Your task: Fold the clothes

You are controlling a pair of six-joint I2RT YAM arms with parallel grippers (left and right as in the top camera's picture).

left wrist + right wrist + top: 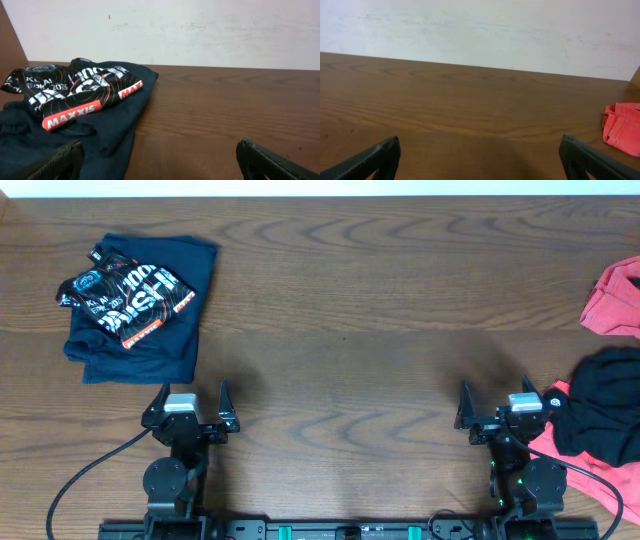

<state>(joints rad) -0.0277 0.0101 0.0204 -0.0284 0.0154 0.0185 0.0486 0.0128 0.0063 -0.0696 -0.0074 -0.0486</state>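
A folded navy garment (170,300) lies at the far left of the table with a folded black printed jersey (125,298) on top; both show in the left wrist view, the navy garment (100,135) and the jersey (75,92). A black garment (600,415) lies over a red one (585,470) at the right edge. Another red garment (615,298) lies at the far right and shows in the right wrist view (622,127). My left gripper (192,392) (160,160) is open and empty near the front edge. My right gripper (494,392) (480,157) is open and empty beside the black garment.
The wooden table (340,310) spans the view, with a white wall behind it (480,30). The arm bases and cables (100,470) sit along the front edge.
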